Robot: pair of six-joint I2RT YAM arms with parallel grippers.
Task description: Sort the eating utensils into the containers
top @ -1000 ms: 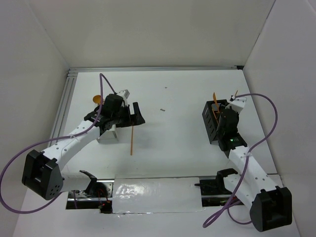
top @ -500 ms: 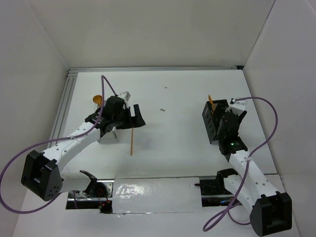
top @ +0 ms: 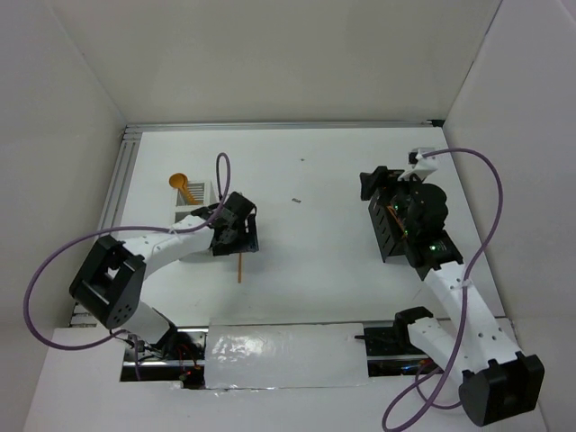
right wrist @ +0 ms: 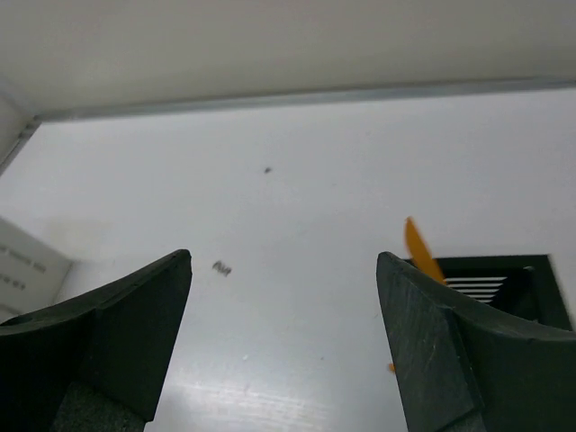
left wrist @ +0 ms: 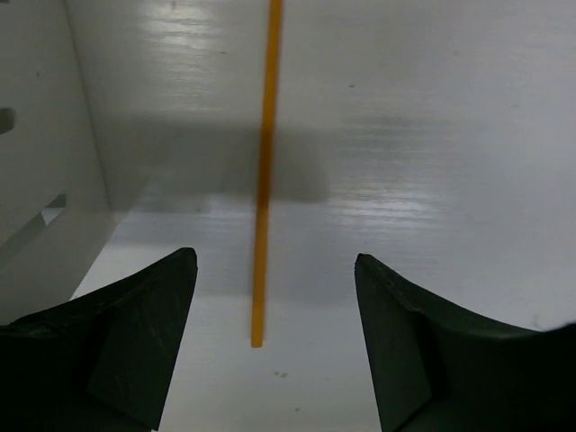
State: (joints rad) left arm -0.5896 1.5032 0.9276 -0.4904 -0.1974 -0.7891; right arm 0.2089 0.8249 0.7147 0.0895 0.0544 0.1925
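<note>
One orange stick point(left wrist: 264, 171) lies flat on the table, its near end between my left gripper's point(left wrist: 274, 297) open fingers without touching them. From above, my left gripper point(top: 238, 230) hovers over the stick, just right of the white container point(top: 193, 193). An orange spoon point(top: 178, 180) stands in that container. My right gripper point(top: 376, 179) is open and empty above the far end of the black container point(top: 388, 236). In the right wrist view, an orange utensil tip point(right wrist: 420, 251) sticks up from the black container point(right wrist: 504, 281) beside my right gripper point(right wrist: 283, 261).
The white container's wall point(left wrist: 40, 180) stands close on the left of my left fingers. A small dark speck point(top: 294, 200) lies mid-table, and another point(top: 302, 161) farther back. A metal rail point(top: 121, 180) runs along the left edge. White walls enclose the table.
My left gripper has come down over the stick, narrowing slightly. My right gripper has opened, left an orange utensil in the black container, and risen toward the far side.
</note>
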